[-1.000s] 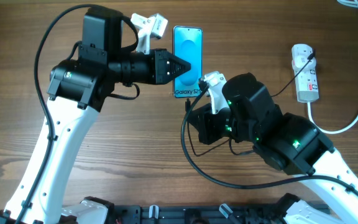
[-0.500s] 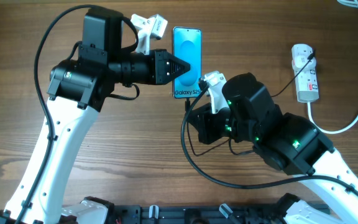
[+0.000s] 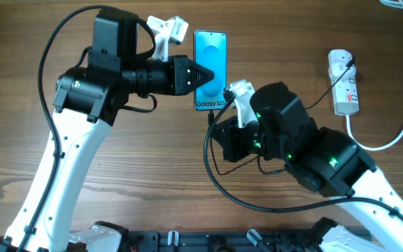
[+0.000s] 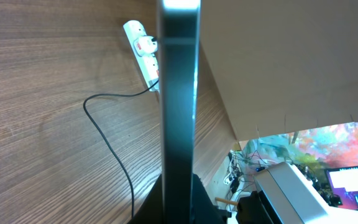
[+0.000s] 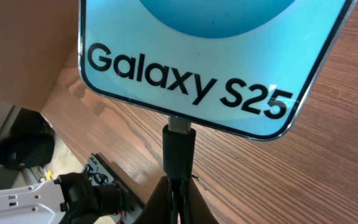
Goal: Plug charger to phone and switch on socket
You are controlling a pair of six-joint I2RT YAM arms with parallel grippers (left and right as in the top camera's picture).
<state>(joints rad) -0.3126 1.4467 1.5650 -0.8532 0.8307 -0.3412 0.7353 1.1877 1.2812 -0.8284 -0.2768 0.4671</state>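
While left gripper grips phone, port end toward robot, right gripper pinches charger

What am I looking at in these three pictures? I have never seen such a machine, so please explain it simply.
These are two robot arms at a wooden table. One picture looks down from above. The other two come from a small camera on each arm's wrist. The left gripper is shut on a phone and holds it; its wrist camera sees the phone edge-on. The right gripper is shut on the charger, whose plug meets the phone's bottom edge. I cannot tell whether it is fully in. A white socket lies on the table to the right.
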